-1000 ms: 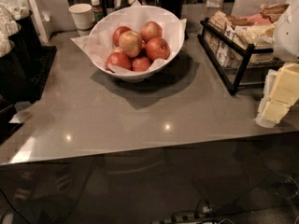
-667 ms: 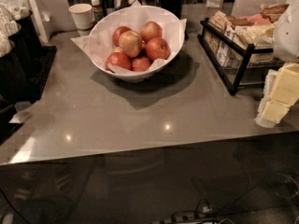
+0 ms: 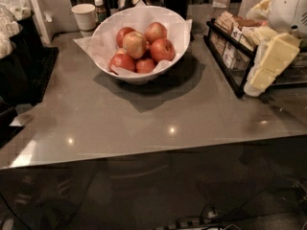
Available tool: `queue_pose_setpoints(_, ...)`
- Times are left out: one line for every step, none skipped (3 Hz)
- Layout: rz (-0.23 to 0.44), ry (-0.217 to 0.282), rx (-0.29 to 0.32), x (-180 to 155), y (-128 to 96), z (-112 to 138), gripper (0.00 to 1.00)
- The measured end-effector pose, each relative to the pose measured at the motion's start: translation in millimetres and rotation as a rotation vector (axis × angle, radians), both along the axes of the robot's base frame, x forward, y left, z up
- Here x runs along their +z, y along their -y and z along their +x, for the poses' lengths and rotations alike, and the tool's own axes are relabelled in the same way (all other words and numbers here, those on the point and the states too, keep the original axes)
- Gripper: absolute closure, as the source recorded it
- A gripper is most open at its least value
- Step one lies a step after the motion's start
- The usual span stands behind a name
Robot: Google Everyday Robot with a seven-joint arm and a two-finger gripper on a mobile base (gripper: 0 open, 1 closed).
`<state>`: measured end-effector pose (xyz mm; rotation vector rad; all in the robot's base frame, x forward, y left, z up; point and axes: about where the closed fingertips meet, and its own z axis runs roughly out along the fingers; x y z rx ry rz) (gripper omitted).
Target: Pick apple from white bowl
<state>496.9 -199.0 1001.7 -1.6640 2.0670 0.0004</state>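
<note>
Apple (image 3: 135, 44): palest, atop the pile in white bowl (image 3: 139, 76); approach from above.
Gripper (image 3: 259, 80): bowl's 3 o'clock, well apart; fully open.

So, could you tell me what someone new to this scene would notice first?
The white bowl at the back centre of the grey counter draws the eye first. It is heaped with fruit, and the palest apple sits on top of the redder apples. Next comes the gripper at the right edge, well apart from the bowl and beside a black wire rack of packets.
</note>
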Motion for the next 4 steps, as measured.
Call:
queue_pose_setpoints(0.120,0.058,0.047,27.1,-17.3,43.0,0.00)
queue_pose_setpoints(0.210,0.079,0.090,44.4,-40.6,79.7,0.00)
queue_pose_setpoints(0.224,0.113,0.092,57.3,-41.4,85.8,0.00)
queue_pose_setpoints(0.245,0.116,0.080,51.2,-42.4,92.7,0.00)
